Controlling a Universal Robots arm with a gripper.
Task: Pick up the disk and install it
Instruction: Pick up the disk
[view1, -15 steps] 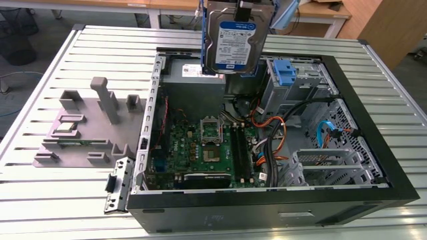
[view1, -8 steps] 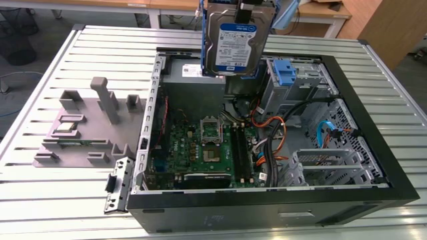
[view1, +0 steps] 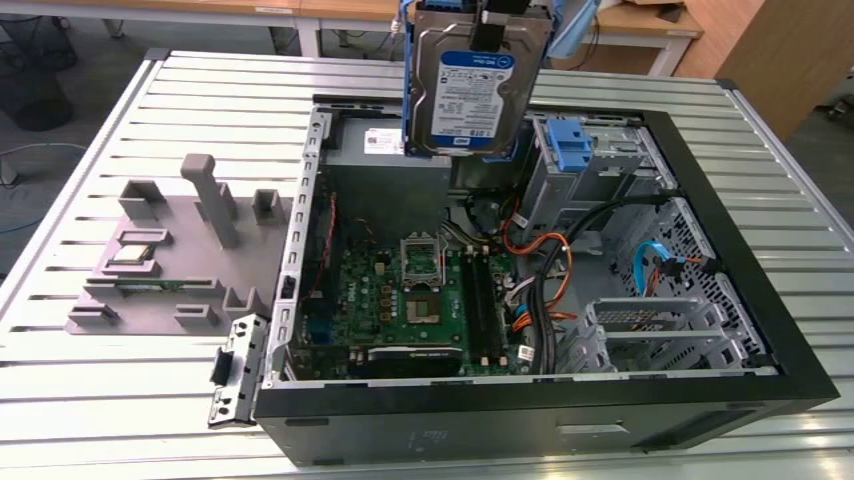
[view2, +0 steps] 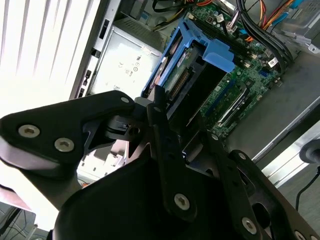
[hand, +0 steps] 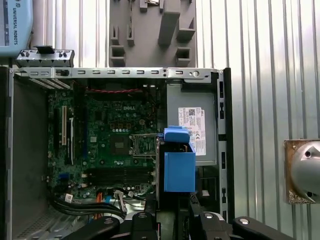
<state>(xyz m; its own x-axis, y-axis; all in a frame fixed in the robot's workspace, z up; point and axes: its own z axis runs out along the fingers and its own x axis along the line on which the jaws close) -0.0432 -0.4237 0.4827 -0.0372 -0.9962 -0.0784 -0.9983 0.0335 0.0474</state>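
Here the pincer (hand: 172, 204) pinches the disk (view1: 474, 85) at its upper end, holding it upright in the air over the open computer case (view1: 534, 420). The disk looks rigid, fairly heavy and shock-sensitive, so its blue side rails seem the safest hold.

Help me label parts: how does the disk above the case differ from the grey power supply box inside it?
The disk hangs upright in the gripper, above the case; the power supply box sits in a corner of it. The disk has a blue-and-white label and blue side rails; the power supply box bears a white sticker on plain grey. Both are rectangular metal boxes.
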